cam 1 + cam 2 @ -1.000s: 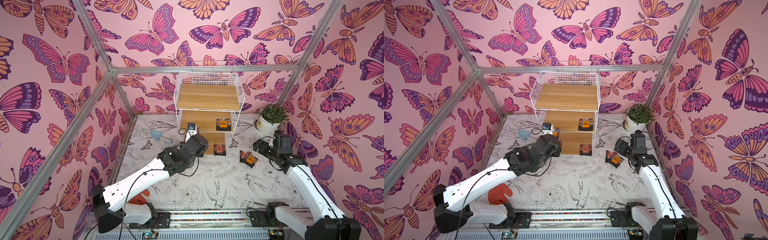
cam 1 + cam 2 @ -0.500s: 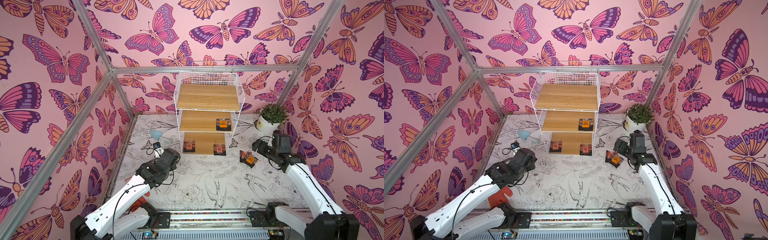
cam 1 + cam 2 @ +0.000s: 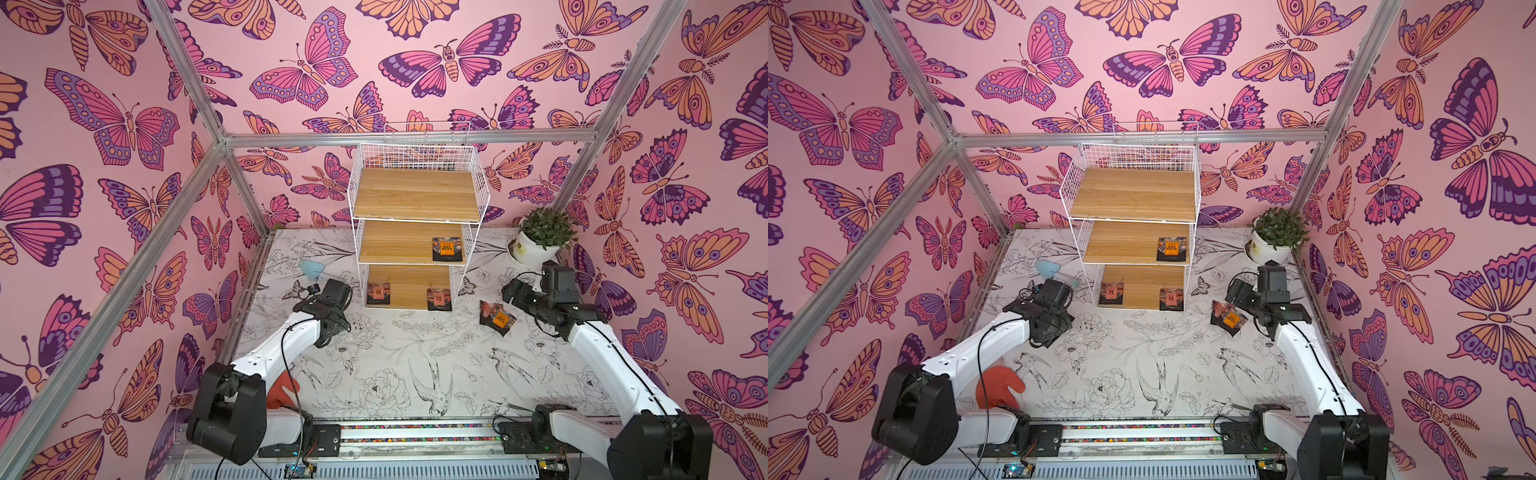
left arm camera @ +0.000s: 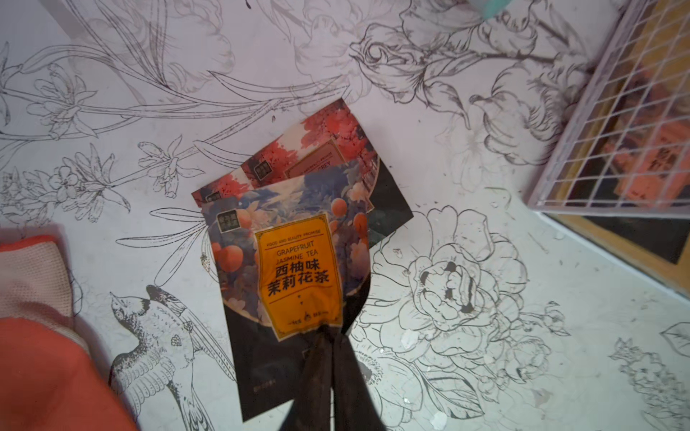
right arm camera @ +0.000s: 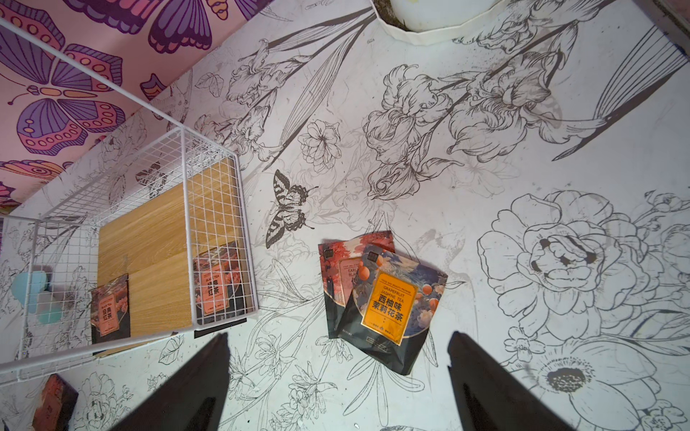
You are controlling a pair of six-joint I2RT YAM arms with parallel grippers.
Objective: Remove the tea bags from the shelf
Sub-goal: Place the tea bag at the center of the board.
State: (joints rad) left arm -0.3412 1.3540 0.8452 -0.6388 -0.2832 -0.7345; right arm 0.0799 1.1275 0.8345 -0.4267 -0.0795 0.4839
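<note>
Looking light, floppy and slippery, the tea bag point(image 4: 298, 268) suits an edge pinch; I cannot tell whether the left hand point(image 4: 330, 336) grips it.

Eight tea bags point(image 4: 298, 268): three at the left gripper point(image 4: 328, 332), two before the right gripper point(image 5: 338, 336), three beyond both on one shelf point(image 3: 415, 195); one potted plant point(image 3: 536, 245).

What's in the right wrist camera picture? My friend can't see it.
The right gripper hangs wide open near two square foil sachets on the flower-printed table: the orange-labelled tea bag partly covers the reddish-pink tea bag. Beside them, the white wire shelf holds two more tea bags on its wooden board.
</note>
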